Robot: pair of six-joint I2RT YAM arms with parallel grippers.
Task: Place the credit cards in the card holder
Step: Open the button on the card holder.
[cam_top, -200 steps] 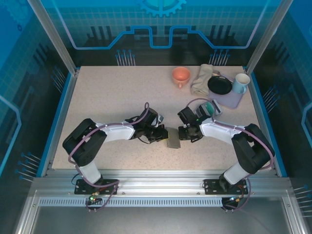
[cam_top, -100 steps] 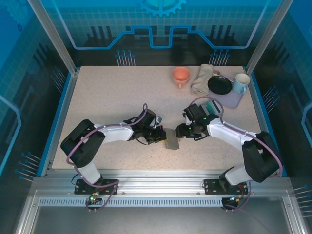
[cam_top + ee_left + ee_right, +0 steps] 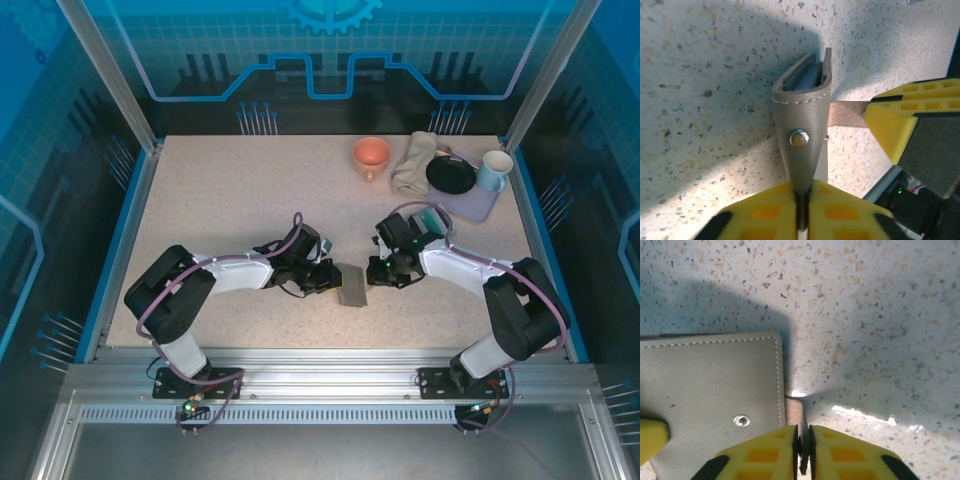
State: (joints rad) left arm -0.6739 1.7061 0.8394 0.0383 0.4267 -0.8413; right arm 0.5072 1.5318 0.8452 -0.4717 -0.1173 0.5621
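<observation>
The left hand (image 3: 325, 277) pinches the grey card holder (image 3: 352, 285); the right hand (image 3: 378, 270) pinches its strap (image 3: 849, 113). Teal credit cards (image 3: 431, 218) lie behind the right hand. The right elbow has swung inward.

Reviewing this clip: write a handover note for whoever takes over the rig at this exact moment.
Left gripper: shut on the grey card holder, just below its snap.
Right gripper: shut on a thin beige tab sticking out at the holder's edge.
Cards: a teal card lies on the table beside the right arm, near the purple tray. Other cards cannot be made out.
Done: both arms have the holder gripped. Whether any card is inside is unclear.
Left: pick up the cards and slide them into the holder.
</observation>
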